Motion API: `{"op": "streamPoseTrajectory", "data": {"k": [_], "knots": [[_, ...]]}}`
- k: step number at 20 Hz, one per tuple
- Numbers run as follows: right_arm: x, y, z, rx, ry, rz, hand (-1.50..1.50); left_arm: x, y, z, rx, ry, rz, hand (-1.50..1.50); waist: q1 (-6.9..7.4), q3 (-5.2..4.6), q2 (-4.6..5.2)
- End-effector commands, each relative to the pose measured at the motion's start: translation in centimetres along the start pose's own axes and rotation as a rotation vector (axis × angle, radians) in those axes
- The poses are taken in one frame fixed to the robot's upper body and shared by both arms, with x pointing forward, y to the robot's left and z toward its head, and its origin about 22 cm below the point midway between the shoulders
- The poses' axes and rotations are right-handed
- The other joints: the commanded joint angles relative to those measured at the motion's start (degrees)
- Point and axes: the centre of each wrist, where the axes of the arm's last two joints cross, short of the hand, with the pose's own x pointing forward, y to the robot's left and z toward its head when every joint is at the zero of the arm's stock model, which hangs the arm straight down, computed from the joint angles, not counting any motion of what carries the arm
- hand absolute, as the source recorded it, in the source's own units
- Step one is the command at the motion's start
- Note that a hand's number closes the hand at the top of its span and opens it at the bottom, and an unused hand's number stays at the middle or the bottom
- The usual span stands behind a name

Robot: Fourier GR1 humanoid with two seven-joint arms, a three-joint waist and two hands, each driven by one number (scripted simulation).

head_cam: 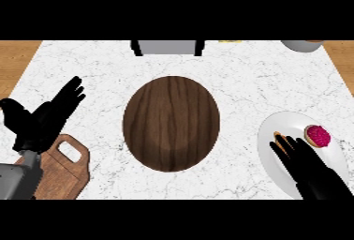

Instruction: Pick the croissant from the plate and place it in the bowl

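A white plate [276, 164] lies at the right of the marble counter. On it, only a thin orange-brown edge of the croissant [278, 136] shows, just past the fingertips of my right hand [307, 164]. That hand lies over the plate with straight fingers, open, and hides the remainder of the croissant. In the counter's middle sits the dark wooden bowl [171, 123], seen from above as a tall oval with nothing in it. My left hand [41, 119] rests open at the left edge, fingers up.
A pink-topped round pastry [319, 135] sits on the plate beside my right hand. A wooden cutting board [66, 171] lies under my left forearm. At the far edge stand a grey box [169, 47] and a grey cup [302, 45].
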Motion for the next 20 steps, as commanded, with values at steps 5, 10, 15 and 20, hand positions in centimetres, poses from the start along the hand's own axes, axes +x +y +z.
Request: {"op": "streamPoseTrajectory", "data": {"k": [5,10,15,20], "knots": [[7.0,-1.9,-2.9,0.163,0.161,0.177,-1.5,-1.2,-0.3,0.1,-0.023,-0.011,0.0,0.0,1.26,0.2,0.21],[8.7,-3.5,-2.3,0.217,0.234,0.237,-1.5,0.2,1.7,0.5,-0.002,-0.021,-0.007,0.0,0.49,0.3,0.02],[7.8,-1.6,-4.8,0.248,0.238,0.214,-1.5,0.3,-1.2,-0.2,-0.005,-0.019,0.009,0.0,0.27,0.35,0.09],[5.7,0.2,-5.1,0.26,0.31,0.279,-1.5,0.0,0.9,0.5,-0.009,-0.019,-0.019,0.0,0.34,0.35,0.08]]}}
